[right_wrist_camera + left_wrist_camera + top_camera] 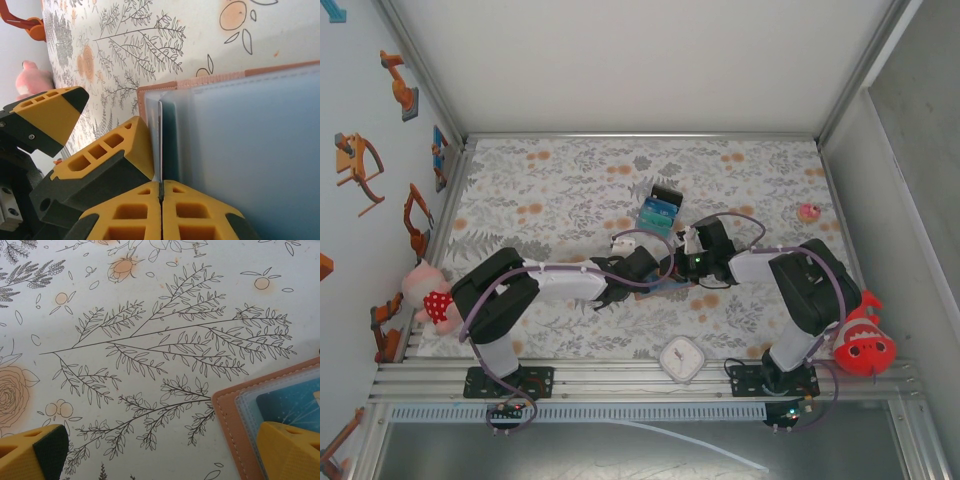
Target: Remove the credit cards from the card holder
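The card holder [231,432] lies open on the floral cloth, terracotta rim around a pale blue-grey inside [250,150]. A teal credit card [292,405] sits in its pocket. My left gripper [162,455] is open, its right finger [292,452] over the holder's corner and its left finger [35,452] over bare cloth. My right gripper [161,189] is shut on a thin credit card [160,140], seen edge-on, sticking out of the holder. In the top view both grippers meet mid-table, left [645,268] and right [678,264]. Loose teal and light blue cards [658,211] and a black one [667,192] lie behind them.
A white square rounded object [681,358] sits at the near edge between the arm bases. A pink plush [430,295] lies at the left edge and a red plush [865,345] at the right. A small pink item [809,212] lies far right. Walls enclose the table.
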`<state>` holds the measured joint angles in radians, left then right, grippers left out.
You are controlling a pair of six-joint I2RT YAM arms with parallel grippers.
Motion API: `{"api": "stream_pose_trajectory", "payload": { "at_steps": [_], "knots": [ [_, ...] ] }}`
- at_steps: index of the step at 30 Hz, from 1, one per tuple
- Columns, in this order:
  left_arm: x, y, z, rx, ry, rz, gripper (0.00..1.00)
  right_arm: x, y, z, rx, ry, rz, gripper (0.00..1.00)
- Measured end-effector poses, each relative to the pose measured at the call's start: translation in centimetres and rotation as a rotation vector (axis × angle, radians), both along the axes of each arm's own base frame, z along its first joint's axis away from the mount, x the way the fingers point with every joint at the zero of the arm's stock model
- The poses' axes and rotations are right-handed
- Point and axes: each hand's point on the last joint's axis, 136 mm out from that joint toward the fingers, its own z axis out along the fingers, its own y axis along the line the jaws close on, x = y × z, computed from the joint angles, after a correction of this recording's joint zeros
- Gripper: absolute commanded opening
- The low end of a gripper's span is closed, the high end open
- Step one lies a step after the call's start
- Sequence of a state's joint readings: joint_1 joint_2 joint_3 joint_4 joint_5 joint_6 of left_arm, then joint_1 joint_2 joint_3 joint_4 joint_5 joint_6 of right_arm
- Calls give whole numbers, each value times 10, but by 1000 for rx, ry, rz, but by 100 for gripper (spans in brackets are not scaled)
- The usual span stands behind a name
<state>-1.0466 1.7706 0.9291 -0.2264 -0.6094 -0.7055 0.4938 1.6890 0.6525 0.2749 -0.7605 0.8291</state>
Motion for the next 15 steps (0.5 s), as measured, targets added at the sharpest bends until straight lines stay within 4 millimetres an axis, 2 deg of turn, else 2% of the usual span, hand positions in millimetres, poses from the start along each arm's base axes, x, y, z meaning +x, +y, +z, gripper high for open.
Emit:
{"api": "stream_pose_trajectory", "payload": {
  "at_steps": [3,15],
  "knots": [
    [0,0,0,0,0,0,97,-1,0,0,5,5,0,0],
    [-1,1,0,3,3,3,97,5,-10,3,7,-9,-25,0]
  ]
}}
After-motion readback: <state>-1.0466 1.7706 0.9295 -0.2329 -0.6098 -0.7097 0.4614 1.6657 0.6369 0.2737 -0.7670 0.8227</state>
